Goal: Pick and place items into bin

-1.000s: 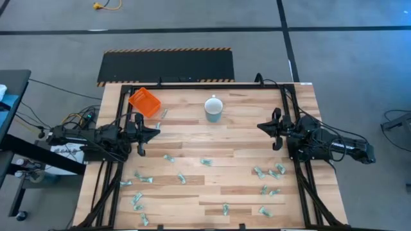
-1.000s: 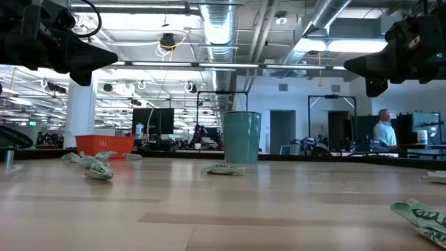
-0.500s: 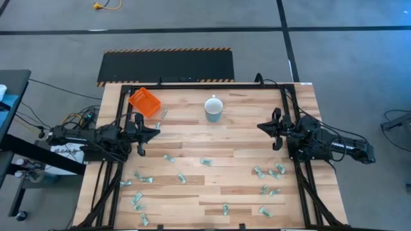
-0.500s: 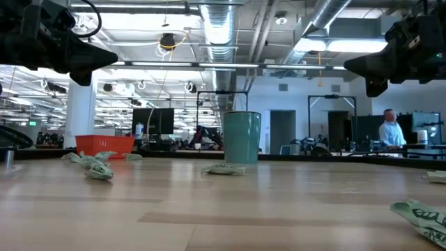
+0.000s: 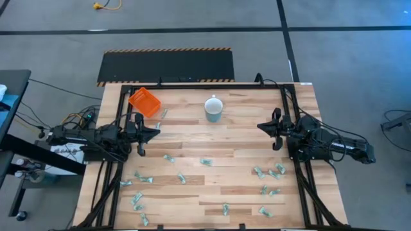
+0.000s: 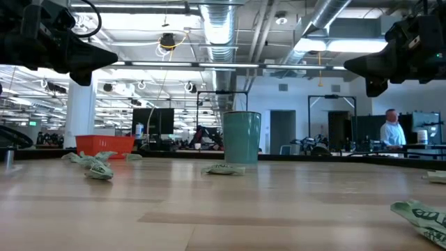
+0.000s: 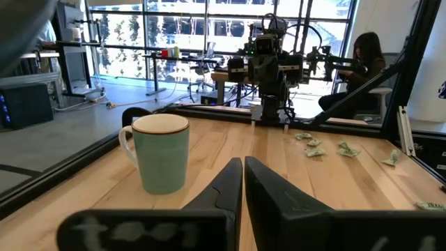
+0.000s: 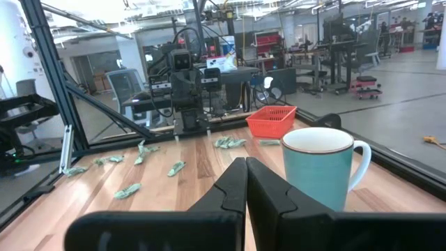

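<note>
Many small pale green-and-white wrapped items (image 5: 205, 162) lie scattered over the near half of the wooden table; more items (image 5: 268, 172) sit toward the left. The orange bin (image 5: 144, 102) rests flat at the far left corner and shows in the right wrist view as the bin (image 8: 272, 120). My left gripper (image 5: 157, 131) hovers shut above the table's left side, pointing right. My right gripper (image 5: 260, 126) hovers shut above the right side, pointing left. In the wrist views the left gripper (image 7: 243, 164) and right gripper (image 8: 245, 164) have fingers together.
A pale blue-green mug (image 5: 213, 109) stands upright at the far middle of the table, between the two grippers. Black frame rails (image 5: 286, 109) run along the table's left and right sides. A person (image 6: 390, 129) stands in the room far behind.
</note>
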`<act>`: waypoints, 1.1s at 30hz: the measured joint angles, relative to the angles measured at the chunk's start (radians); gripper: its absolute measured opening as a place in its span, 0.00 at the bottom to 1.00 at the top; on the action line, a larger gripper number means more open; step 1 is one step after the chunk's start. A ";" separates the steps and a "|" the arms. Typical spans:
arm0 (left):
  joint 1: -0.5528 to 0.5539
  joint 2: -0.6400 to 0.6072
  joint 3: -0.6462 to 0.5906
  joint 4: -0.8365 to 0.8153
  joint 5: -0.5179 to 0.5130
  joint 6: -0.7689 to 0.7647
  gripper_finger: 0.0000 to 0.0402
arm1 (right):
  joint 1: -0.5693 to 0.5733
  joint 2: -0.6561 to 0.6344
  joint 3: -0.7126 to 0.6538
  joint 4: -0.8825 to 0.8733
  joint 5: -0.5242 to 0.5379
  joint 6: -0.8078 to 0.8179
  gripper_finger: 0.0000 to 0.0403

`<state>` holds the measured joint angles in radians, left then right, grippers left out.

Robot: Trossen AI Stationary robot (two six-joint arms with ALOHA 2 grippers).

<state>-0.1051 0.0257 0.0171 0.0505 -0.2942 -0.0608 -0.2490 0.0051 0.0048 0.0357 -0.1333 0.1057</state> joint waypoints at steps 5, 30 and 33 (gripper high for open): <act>0.000 0.000 0.000 0.000 0.000 0.000 0.02 | 0.000 0.000 0.000 0.000 0.000 0.000 0.00; 0.000 0.000 -0.001 0.013 0.001 -0.037 0.02 | -0.016 0.000 0.000 0.123 0.061 0.211 0.00; 0.000 0.000 -0.002 0.031 0.013 -0.220 0.02 | -0.015 0.000 0.000 0.202 0.060 0.329 0.00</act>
<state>-0.1051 0.0259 0.0147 0.0814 -0.2810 -0.2812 -0.2642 0.0055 0.0048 0.2376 -0.0734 0.4350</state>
